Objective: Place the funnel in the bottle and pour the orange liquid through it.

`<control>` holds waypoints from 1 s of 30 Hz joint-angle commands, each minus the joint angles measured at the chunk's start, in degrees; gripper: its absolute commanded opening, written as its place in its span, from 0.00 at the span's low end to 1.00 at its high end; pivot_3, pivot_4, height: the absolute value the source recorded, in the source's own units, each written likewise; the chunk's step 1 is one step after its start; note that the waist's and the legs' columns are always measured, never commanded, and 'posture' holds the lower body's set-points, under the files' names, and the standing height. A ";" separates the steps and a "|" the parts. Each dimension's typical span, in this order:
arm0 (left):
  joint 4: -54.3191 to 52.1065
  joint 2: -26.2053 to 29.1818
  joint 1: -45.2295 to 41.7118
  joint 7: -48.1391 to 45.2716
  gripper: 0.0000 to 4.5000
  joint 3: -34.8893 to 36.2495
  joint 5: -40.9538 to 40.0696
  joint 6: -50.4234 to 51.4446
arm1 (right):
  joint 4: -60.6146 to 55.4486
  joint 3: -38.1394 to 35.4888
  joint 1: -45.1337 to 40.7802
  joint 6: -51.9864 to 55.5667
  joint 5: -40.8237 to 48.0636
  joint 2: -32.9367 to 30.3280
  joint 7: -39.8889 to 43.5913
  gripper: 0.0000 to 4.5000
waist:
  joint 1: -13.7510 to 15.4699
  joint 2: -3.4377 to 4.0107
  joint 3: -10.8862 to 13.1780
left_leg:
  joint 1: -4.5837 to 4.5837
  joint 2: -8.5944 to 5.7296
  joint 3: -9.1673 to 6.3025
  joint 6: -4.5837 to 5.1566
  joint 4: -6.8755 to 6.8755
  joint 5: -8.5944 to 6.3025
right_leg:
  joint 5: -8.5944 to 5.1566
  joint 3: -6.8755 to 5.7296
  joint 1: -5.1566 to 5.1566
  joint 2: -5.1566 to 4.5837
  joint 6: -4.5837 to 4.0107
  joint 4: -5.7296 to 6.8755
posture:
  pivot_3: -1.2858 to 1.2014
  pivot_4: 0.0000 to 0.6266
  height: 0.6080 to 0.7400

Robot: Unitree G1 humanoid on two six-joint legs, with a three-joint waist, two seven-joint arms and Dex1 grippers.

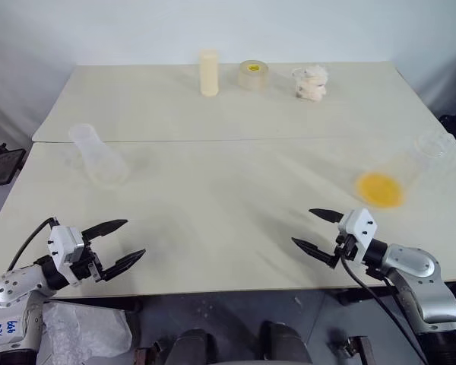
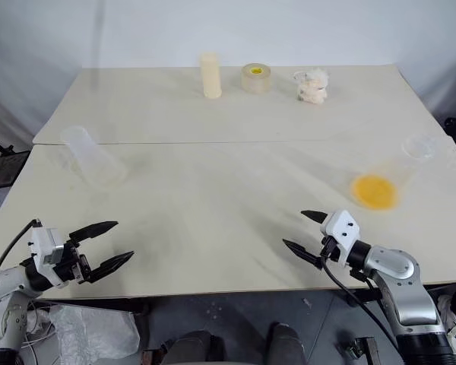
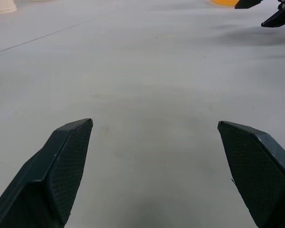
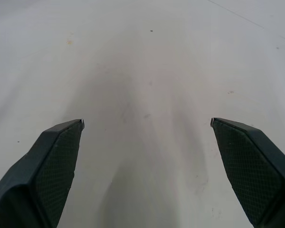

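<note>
Two cream tables (image 1: 213, 114) pushed together before a pale wall (image 1: 137, 30).

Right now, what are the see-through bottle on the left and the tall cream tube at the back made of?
The bottle looks like thin clear plastic, slightly cloudy: the table shows through its walls. It could be glass; the look leaves that open. The cream tube looks like matte plastic or wax: nothing shows through it, and it has no shine.
</note>
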 commanded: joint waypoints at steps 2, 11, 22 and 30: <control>-0.91 1.35 -0.67 -0.22 1.00 0.19 -0.72 1.43 | -2.27 -1.12 0.36 -0.16 0.84 -0.11 -0.40 1.00 | 0.00 0.00 0.00 | 0.00 0.00 0.00 0.00 0.00 0.00 | 0.00 0.00 0.00 0.00 0.00 0.00 | 0.52 0.24 1.00; -3.18 2.59 -2.15 9.85 1.00 -0.78 -0.61 18.30 | -1.66 -0.21 -1.15 0.31 0.53 0.32 -0.90 1.00 | -0.04 0.00 0.00 | 0.01 0.00 -0.01 0.00 0.00 0.00 | 0.00 0.01 0.00 0.00 0.00 0.03 | 0.52 0.24 1.00; -14.15 -5.14 10.29 15.29 1.00 13.11 -4.69 9.33 | 2.65 0.86 -8.67 -0.31 1.99 1.80 1.98 1.00 | -0.22 -0.10 0.04 | 0.01 0.03 -0.02 -0.03 -0.01 -0.01 | 0.00 0.02 -0.01 0.00 0.00 -0.01 | 0.52 0.24 1.00; -14.05 -7.77 11.63 22.18 1.00 16.65 -2.94 7.40 | 4.53 2.08 -14.76 1.75 3.26 3.25 3.29 1.00 | 0.53 -0.14 0.07 | 0.01 0.01 -0.12 -0.01 0.11 0.00 | 0.00 0.04 0.08 -0.02 0.00 -0.01 | 0.52 0.24 1.00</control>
